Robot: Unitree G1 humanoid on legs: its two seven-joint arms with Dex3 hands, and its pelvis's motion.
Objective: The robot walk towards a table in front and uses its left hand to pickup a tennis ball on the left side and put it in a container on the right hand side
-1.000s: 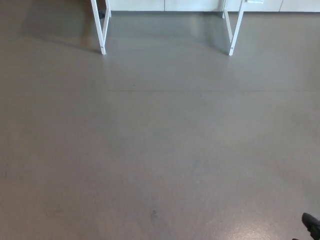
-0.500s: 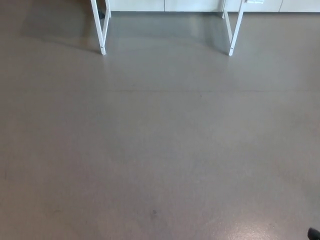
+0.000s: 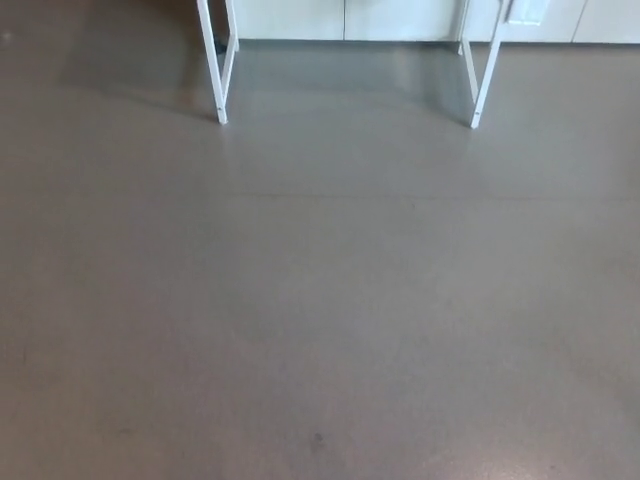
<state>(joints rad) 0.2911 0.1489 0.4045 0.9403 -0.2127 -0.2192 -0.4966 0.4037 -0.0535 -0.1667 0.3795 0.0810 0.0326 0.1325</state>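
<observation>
Head cam, single view. Neither my left hand nor my right hand is in frame, so finger state is cannot tell for both. With no fingers showing, I place things by the frame instead.

Writing/labels: none I can read. A small white tab (image 3: 527, 10) sits at the top edge, just beside the upper end of the right front leg (image 3: 486, 78). It is cut off by the frame and its face is too small to make out.

Task items: tennis ball and container not in view. Of the table only the white legs show, along the top of the pic; the tabletop lies beyond the upper edge. The left front leg (image 3: 211, 65) slants down to a foot on the floor (image 3: 320, 300). The right front leg mirrors it, well apart to the right. Rear legs (image 3: 233, 30) show just behind each front one, joined to it by a low bar.

Surroundings:
- Smooth grey-brown floor fills nearly the whole pic.
- A faint straight seam (image 3: 300, 195) runs side to side, on the cam side of the leg feet.
- Dark speck (image 3: 318, 438) low centre.
- Pale glare patch (image 3: 560, 468) at bottom right.
- Soft shadow (image 3: 110, 85) on the floor left of the left front leg.
- White panels (image 3: 400, 18) w/ vertical joints line the far edge behind the legs; cupboard fronts or wall, cannot tell.

Between cam and legs: floor, seam and speck only.
</observation>
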